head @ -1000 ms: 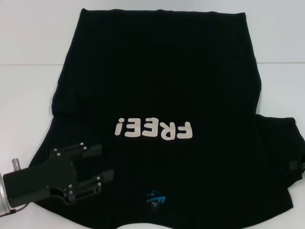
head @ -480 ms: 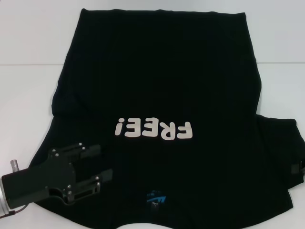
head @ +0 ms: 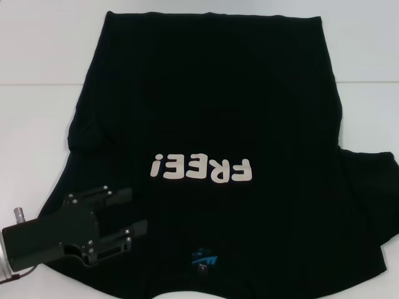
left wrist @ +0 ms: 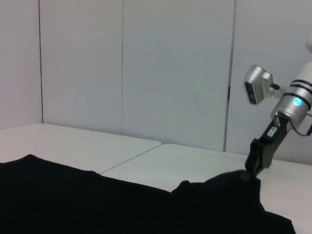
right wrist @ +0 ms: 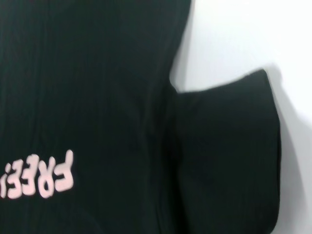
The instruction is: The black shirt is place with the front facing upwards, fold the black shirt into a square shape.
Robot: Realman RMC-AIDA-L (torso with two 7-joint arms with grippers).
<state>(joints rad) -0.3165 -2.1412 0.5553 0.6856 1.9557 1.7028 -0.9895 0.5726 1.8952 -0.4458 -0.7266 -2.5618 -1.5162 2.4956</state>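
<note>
I'm keeping my left gripper [head: 128, 214], jaws apart, hovering over the near-left shoulder of the black shirt [head: 212, 112]. My right gripper [left wrist: 253, 168], previously visible at the right sleeve, has left the head view; it's gripping the cloth.

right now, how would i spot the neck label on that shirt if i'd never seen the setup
A black shirt covers most of the white table. Find the white "FREE!" print across its middle, then move toward the robot's edge of the cloth. The neck label sits there, right of the left gripper: the shirt's only blue spot.
</note>
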